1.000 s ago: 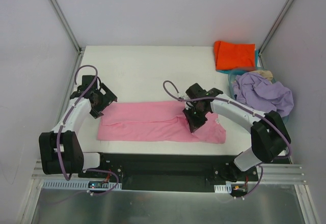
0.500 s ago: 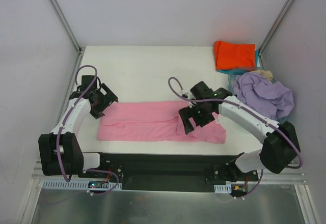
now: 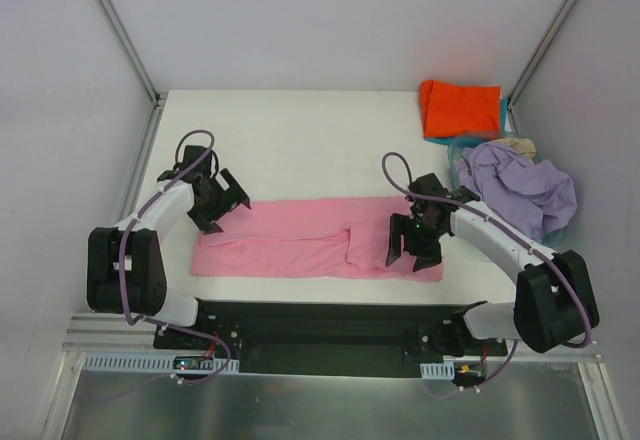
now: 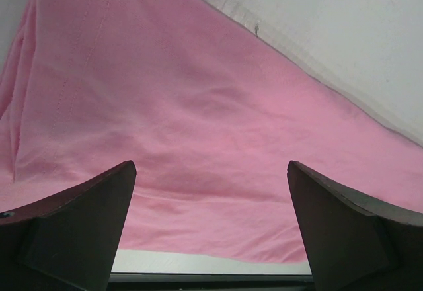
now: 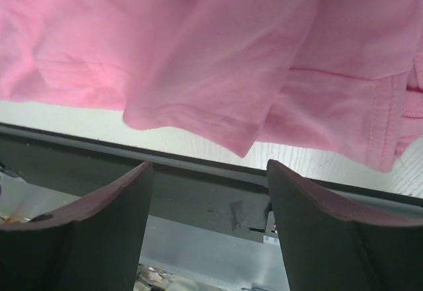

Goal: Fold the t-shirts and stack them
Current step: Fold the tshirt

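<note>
Right pincer point(image 3: 408, 251) moved right, only wrist view shows pink t-shirt point(image 5: 198, 53) stitching

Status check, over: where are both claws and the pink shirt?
Both open: left claw over left end of pink shirt, right claw at its right end. Shirt flat, long strip, unheld. Folded orange-red shirt far right, clear.

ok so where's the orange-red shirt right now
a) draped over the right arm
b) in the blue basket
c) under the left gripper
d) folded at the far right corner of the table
d: the orange-red shirt lies as a folded rectangle at the far right corner of the table, beyond the basket, which holds the lavender shirt.
</note>
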`<state>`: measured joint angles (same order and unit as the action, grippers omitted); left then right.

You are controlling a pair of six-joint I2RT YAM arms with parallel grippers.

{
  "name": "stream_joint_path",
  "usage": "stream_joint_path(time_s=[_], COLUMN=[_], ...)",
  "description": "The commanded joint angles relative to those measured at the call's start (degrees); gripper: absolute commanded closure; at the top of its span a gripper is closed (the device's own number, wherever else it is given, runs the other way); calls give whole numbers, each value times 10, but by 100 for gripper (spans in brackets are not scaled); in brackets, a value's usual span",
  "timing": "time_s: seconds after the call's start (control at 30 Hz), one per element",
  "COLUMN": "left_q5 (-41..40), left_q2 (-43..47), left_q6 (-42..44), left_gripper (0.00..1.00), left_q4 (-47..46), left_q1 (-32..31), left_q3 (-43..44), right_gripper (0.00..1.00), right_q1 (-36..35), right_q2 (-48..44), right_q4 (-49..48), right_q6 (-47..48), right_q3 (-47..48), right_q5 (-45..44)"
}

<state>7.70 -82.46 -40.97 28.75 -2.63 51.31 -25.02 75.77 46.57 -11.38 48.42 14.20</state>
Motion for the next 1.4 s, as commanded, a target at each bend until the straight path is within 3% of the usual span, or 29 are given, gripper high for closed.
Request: stream_joint_path(time_s=[0.0,0.23,0.5,0.8,0.87,0.9,0.97,1.17,1.23,1.27,1.3,1.37], left_q5=[-3,-13,-20,-26,-32,-33,-39,-36,-35,-34,-30,-18], left_q2=[-9,-10,-10,-10,-7,-7,-6,0,4,5,6,11], left_q6=[0,-6,-5,-4,-4,-4,-4,-1,1,1,3,4], left_gripper=[1,1,1,1,1,1,1,1,1,1,1,1], left_q4=[1,1,1,1,1,1,1,2,3,3,3,4], left_q1=[0,0,0,0,0,0,0,0,0,0,0,0], left_q3=[9,2,1,-3,-5,-5,-7,-9,-7,-7,-6,-2], right_gripper=[31,47,49,86,88,99,99,94,87,78,49,16], right_q1=[12,17,17,17,17,17,17,18,18,17,18,17], right_q2=[23,62,55,15,3,-10,-20,-34,-29,-26,-22,-23], right_q4=[-40,-60,-48,-54,-29,-16,24,78,78,76,75,71], right_q6=[-50,-58,-66,-79,-74,-73,-68,-73,-77,-78,-79,-71], right_q3=[-11,-19,-39,-44,-37,-26,-17,-20,-28,-28,-25,-5], right_q5=[-11,-21,-53,-65,-87,-99,-133,-177,-177,-177,-177,-170])
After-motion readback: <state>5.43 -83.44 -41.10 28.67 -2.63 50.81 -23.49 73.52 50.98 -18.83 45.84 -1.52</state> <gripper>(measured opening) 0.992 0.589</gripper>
